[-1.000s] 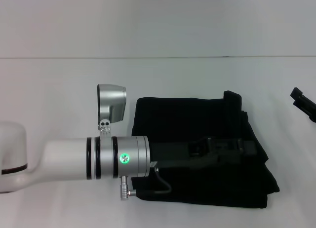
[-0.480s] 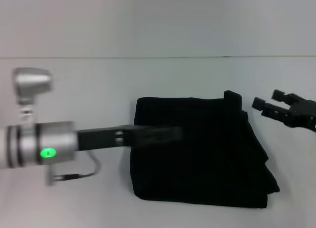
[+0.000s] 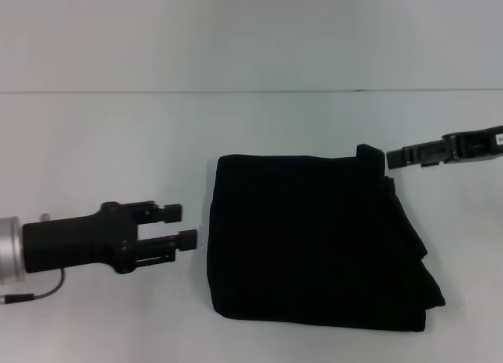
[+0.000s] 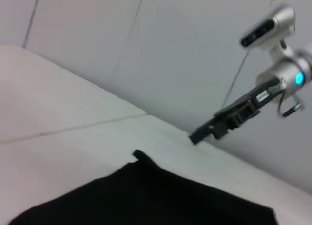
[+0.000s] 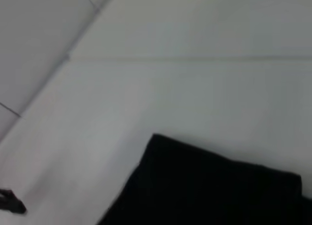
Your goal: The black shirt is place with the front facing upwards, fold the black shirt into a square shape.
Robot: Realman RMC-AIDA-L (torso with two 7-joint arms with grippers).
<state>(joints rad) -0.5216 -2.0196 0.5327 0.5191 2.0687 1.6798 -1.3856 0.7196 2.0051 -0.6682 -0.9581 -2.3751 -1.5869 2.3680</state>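
Note:
The black shirt [image 3: 314, 237] lies folded into a rough square on the white table, with no lettering showing. My left gripper [image 3: 182, 225] is open and empty, just off the shirt's left edge and apart from it. My right gripper [image 3: 391, 158] hangs close to the shirt's far right corner, where a small flap [image 3: 369, 152] sticks up. The shirt also shows in the left wrist view [image 4: 146, 198] and in the right wrist view [image 5: 209, 186]. The right gripper shows in the left wrist view [image 4: 196, 136] above the shirt's far corner.
The white table [image 3: 102, 143] goes on beyond a seam [image 3: 236, 91] at the back. The shirt's right side is bunched in uneven layers [image 3: 424, 276]. Nothing else lies on the table.
My left arm has pulled back to the left, off the shirt, and its gripper now sits beside the left edge. My right gripper has come in from the right to the shirt's far right corner.

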